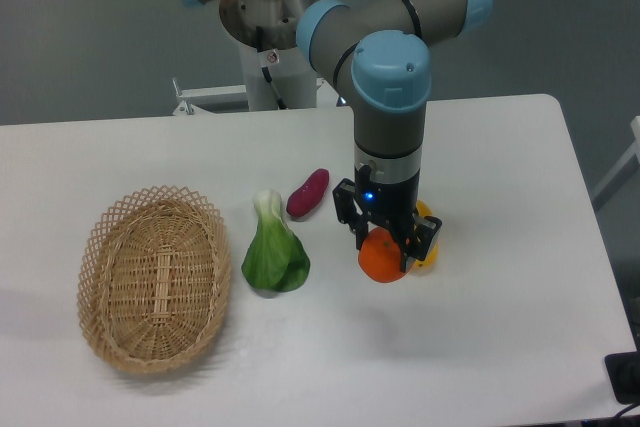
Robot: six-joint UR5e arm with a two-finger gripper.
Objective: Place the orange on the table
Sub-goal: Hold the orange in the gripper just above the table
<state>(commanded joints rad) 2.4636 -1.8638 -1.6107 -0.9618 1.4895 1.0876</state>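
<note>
Nearest the camera, at lower left of the frame, an oval woven wicker basket [155, 280] lies on the large white desk [500, 347], with a green leafy vegetable [274, 252] and a purple sweet potato [307, 193] toward the centre. Right of centre, the black two-finger gripper [385, 240] pinches the small round deep-orange orange [381, 257]. It is well above the desk, with a yellow fruit [428, 247] just behind.

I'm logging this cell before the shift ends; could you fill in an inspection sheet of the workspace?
Surface: large white tabletop, no spills seen.
Job's things: small round orange between the gripper's fingers; held clear of the tabletop.
Clutter: empty oval wicker basket, green bok choy, purple sweet potato, yellow fruit partly hidden.
Grippers: black two-finger gripper closed around the orange.
Cables: black cable at the arm base.
Surroundings: grey floor.
</note>
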